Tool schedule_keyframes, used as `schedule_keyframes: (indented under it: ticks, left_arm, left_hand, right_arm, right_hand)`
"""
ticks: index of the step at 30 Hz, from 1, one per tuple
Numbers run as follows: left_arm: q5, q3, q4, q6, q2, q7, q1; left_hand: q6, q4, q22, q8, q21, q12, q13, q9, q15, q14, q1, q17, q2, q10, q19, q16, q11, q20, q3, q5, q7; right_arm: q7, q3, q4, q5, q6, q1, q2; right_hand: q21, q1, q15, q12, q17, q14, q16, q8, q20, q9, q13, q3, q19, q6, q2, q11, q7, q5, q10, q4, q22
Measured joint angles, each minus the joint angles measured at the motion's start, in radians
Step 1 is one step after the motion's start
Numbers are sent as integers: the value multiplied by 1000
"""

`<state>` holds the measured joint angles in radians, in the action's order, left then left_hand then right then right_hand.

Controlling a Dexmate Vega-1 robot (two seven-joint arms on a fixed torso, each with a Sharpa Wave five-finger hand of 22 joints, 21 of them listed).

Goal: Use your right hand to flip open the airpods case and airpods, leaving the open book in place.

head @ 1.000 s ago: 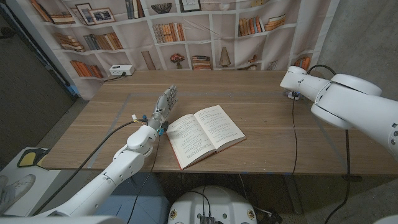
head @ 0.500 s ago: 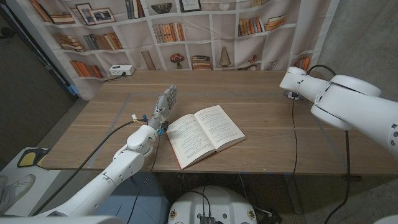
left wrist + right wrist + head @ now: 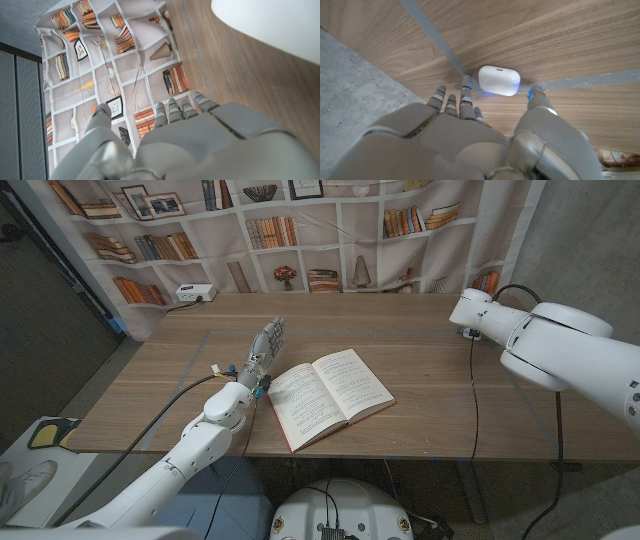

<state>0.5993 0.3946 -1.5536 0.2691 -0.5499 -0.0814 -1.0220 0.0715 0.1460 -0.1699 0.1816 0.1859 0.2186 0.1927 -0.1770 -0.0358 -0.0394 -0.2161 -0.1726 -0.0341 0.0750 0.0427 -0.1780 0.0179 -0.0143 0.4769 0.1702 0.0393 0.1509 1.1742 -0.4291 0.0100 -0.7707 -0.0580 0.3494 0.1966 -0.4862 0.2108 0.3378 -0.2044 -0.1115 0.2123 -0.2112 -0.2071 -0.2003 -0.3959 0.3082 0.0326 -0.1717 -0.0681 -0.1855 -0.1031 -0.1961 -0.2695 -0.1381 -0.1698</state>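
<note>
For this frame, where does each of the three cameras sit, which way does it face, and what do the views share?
Head view: from the robot's head, down over the wooden table, the open red-covered book and both arms.
Left wrist view: along the left hand toward the bookshelf backdrop.
Right wrist view: along the right hand at the closed white airpods case.
Shared: the table.

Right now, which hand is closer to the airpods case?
Right. The right hand rests at the airpods case, fingers spread on either side of it, at the table's far right. The left hand stands beside the open book, well away.
</note>
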Motion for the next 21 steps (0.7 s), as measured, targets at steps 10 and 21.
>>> schedule_keyframes:
  ticks: [10,21]
  left_arm:
    - [1,0,3,-1,0,0,0]
    - [5,0,12,-1,2,8,6]
  left_hand:
    - [0,-3,0,0,0,0,0,0,0,0,0,0,0,0,0,0,0,0,-3,0,0]
    - [4,-5,0,0,0,0,0,0,0,0,0,0,0,6,0,0,6,0,-5,0,-4]
  right_arm:
    - [1,6,-4,-5,10,6,3]
    - [2,16,-5,-8,32,12,6]
  right_hand:
    - [0,-47,-5,19,0,16,0,-4,0,0,-14,33,-21,0,-43,6,11,-16,6,-25,0]
    - [0,-96,-11,29,5,21,0,-4,-2,0,-21,56,-34,2,-46,6,20,-38,7,-40,0]
